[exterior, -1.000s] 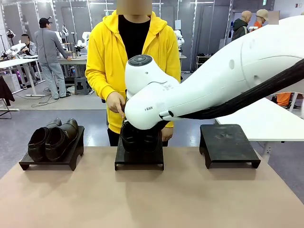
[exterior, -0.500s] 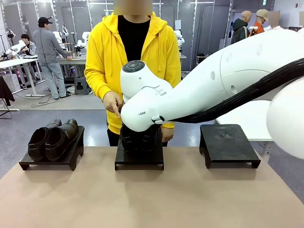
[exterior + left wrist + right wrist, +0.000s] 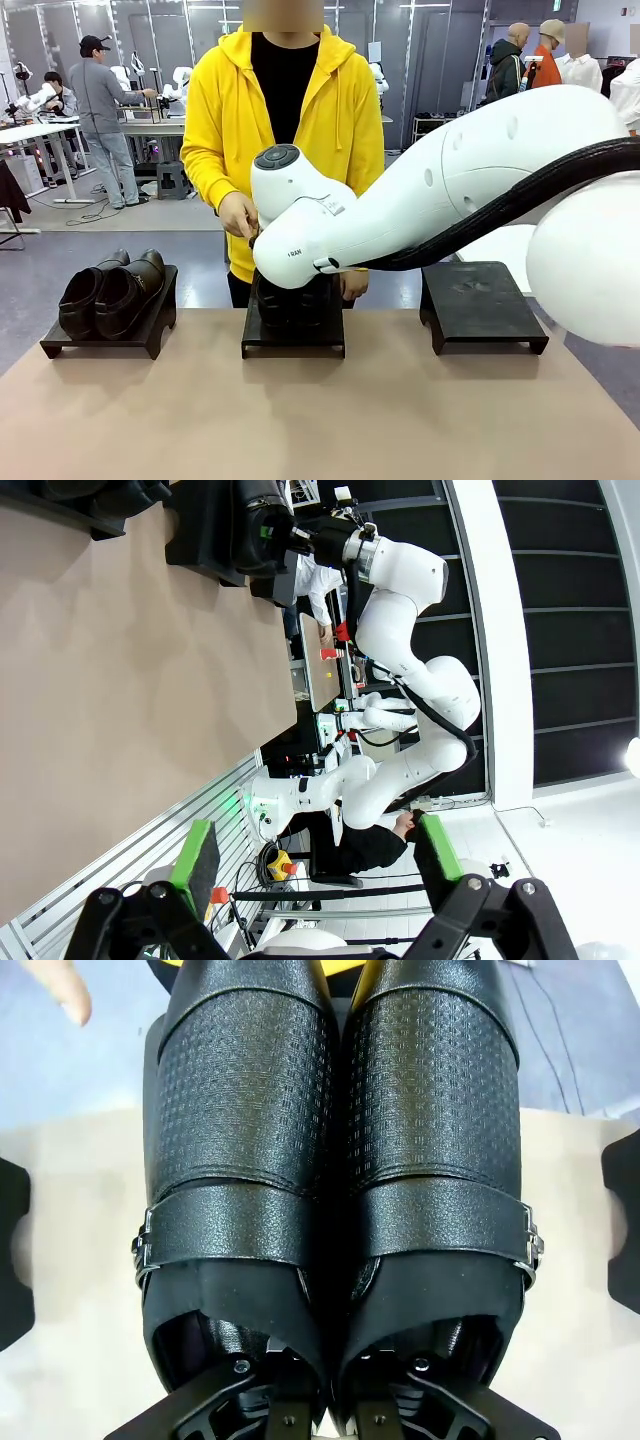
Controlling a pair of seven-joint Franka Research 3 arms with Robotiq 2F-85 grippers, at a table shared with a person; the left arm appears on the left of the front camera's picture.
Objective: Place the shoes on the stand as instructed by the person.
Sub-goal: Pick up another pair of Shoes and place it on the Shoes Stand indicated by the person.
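Observation:
The glossy black pair of shoes, textured with buckle straps, sits side by side at the middle stand and looks to rest on it. My right gripper is shut on the pair's inner heel walls; in the front view the white right arm hides it. The dark brown pair lies on the left stand. The person in the yellow hoodie stands just behind the middle stand, one hand beside my wrist. My left gripper stands open and holds nothing, well away from the stands.
The right stand is bare. Its edge and the left stand's edge show beside the shoes in the right wrist view. The person's fingertip hovers past the shoe toes. Brown tabletop stretches in front.
The right arm's wrist has sunk and shifted slightly left over the middle stand. The black pair and the person's hands have stayed about where they were.

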